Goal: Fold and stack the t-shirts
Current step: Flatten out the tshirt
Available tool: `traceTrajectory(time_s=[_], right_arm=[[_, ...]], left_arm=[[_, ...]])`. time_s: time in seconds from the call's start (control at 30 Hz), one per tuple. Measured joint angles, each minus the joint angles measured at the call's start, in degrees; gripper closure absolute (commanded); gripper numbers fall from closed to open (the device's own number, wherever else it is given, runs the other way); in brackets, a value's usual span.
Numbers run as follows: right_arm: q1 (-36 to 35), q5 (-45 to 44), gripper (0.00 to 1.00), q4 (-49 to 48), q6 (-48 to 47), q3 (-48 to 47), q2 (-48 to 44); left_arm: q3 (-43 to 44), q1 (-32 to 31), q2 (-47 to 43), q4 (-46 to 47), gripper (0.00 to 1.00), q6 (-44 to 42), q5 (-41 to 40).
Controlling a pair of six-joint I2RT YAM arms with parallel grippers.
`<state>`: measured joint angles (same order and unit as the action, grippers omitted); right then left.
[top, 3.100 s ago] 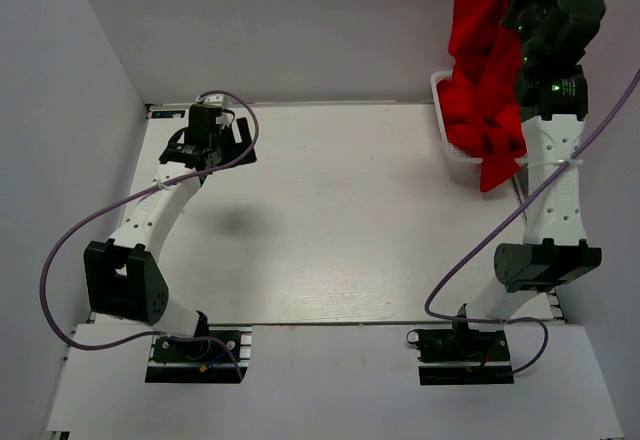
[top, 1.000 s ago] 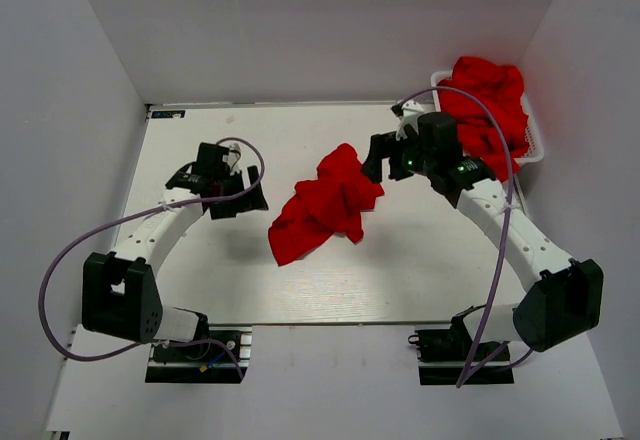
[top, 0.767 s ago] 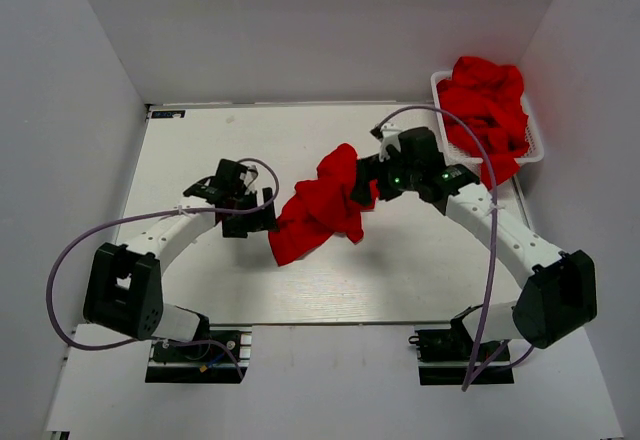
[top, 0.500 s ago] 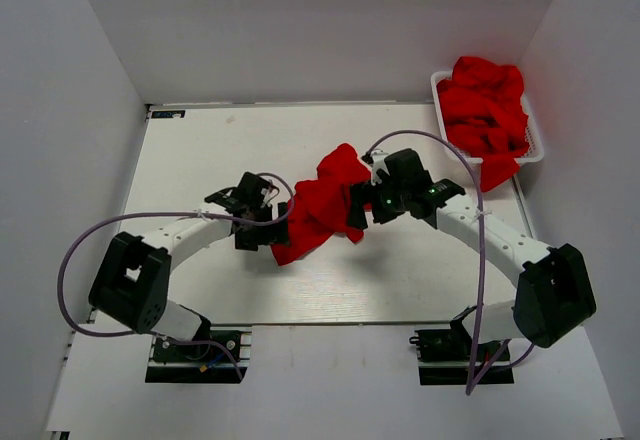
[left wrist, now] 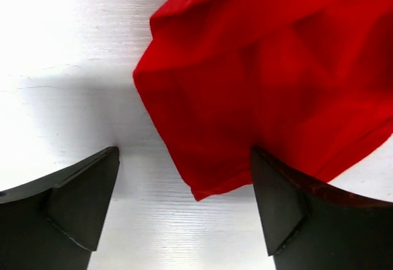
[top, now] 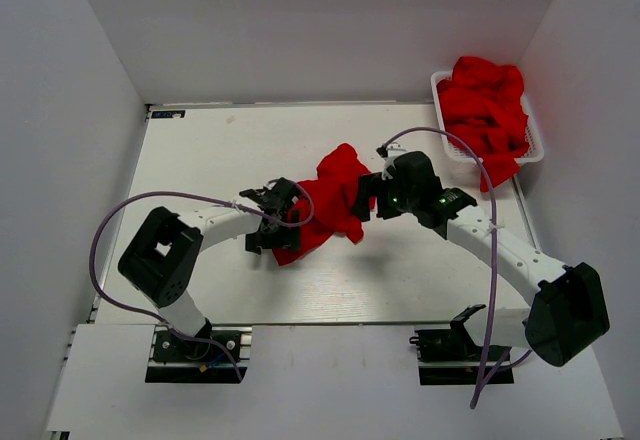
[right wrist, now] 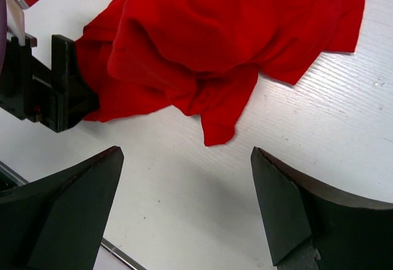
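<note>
A crumpled bright red fabric t-shirt lies bunched near the middle of the white wood-grain bench. Its long axis runs on a slant, from a narrow end at the near left to a broader, humped end at the far right. It is folded over itself in loose ridges, so neither collar nor sleeves can be told apart. From the right wrist camera a short pointed tail of the cloth juts out from its edge onto the bare bench.

The left fingers stand wide apart at the shirt's near-left end. The corner of the cloth lies between them, unclamped. Its hem reaches the tip of one finger, but whether it touches there cannot be told. The right fingers are also spread wide. They sit at the right side of the shirt, over bare bench just beside the cloth, and hold nothing.

At the far right corner of the bench sits a white plastic mesh basket, well apart from the loose shirt. It holds a heap of bright red t-shirts that rises above the rim. One fold hangs over its near edge.
</note>
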<state>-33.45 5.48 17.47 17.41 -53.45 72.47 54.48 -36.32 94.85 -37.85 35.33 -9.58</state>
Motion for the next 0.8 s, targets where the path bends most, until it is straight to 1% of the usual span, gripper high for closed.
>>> traceTrajectory(time_s=[0.07, 0.13, 0.17, 0.23, 0.27, 0.33, 0.37, 0.4, 0.63, 0.8], right_arm=[[0.00, -0.87, 0.10, -0.11, 0.31, 0.02, -0.11], [0.00, -1.51, 0.10, -0.13, 0.57, 0.26, -0.11], [0.00, -1.75, 0.10, -0.15, 0.70, 0.52, -0.17], [0.00, -2.54, 0.10, -0.07, 1.16, 1.18, -0.35], [0.00, -2.75, 0.10, -0.07, 1.33, 1.49, -0.50], [0.00, -2.99, 0.10, 0.00, 1.62, 2.01, -1.14], [0.00, -2.99, 0.10, -0.04, 1.44, 2.29, -1.60], [0.00, -2.86, 0.10, 0.02, 1.22, 2.58, -2.10], [-2.14, -0.59, 0.10, 0.37, -2.60, 2.75, -3.32], [-5.11, -0.57, 0.10, -0.07, -4.26, 2.75, 0.61]], left_arm=[[0.31, -0.55, 0.37, -0.11, 0.14, 0.92, -0.57], [0.33, -1.01, 0.50, 0.15, 0.18, 1.62, -0.94], [0.33, -1.25, 0.52, 0.31, 0.28, 1.84, -1.07], [0.28, -1.64, 0.70, 0.96, 0.41, 2.27, -1.36], [0.24, -1.75, 0.70, 1.38, 0.57, 2.49, -1.49], [-0.04, -1.90, 0.76, 2.60, 0.72, 2.73, -1.51], [-0.11, -1.92, 0.79, 3.17, 0.96, 2.69, -1.44], [-0.13, -1.95, 0.83, 3.76, 1.00, 3.21, -1.38], [-1.66, -1.95, -0.61, 7.15, 1.00, 3.13, -0.87], [-5.29, -1.95, -3.58, 11.06, 1.00, 3.26, -1.25]])
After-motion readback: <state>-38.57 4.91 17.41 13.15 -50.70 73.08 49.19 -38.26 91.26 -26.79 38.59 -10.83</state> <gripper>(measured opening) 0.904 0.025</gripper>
